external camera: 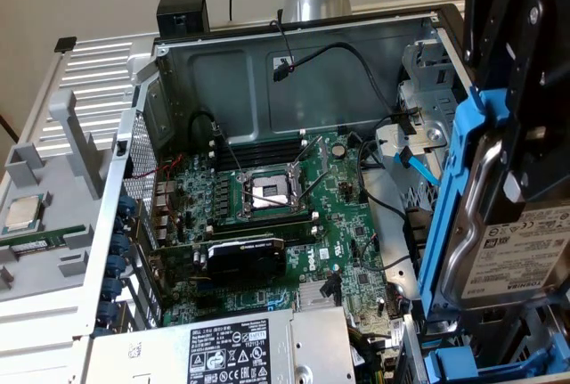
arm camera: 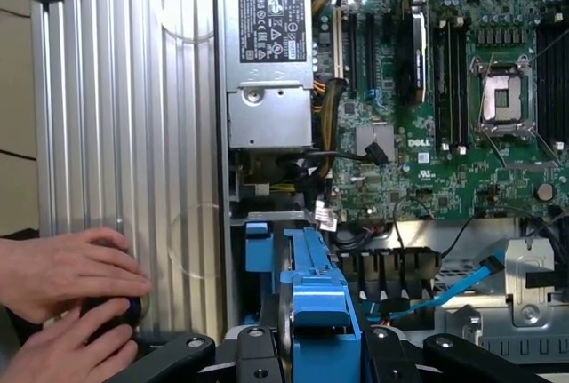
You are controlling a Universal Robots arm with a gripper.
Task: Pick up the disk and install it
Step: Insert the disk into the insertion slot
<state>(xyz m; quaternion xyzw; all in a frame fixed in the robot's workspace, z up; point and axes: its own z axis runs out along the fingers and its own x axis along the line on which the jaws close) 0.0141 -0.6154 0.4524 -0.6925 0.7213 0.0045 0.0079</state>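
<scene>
Fingers (arm camera: 258, 352) pinching disk (external camera: 521, 255); blue cable (arm camera: 462, 287) close by, person's hands (arm camera: 67, 267) on ribbed panel (arm camera: 116, 116).

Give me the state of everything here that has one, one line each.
disk, held on edge in its blue carrier
gripper, shut on the disk
computer case, open, motherboard exposed
processor socket, empty, levers open
processor chip, loose, lying outside the case
black cable plug, unplugged, dangling
person's hands, resting on the ribbed panel
</scene>
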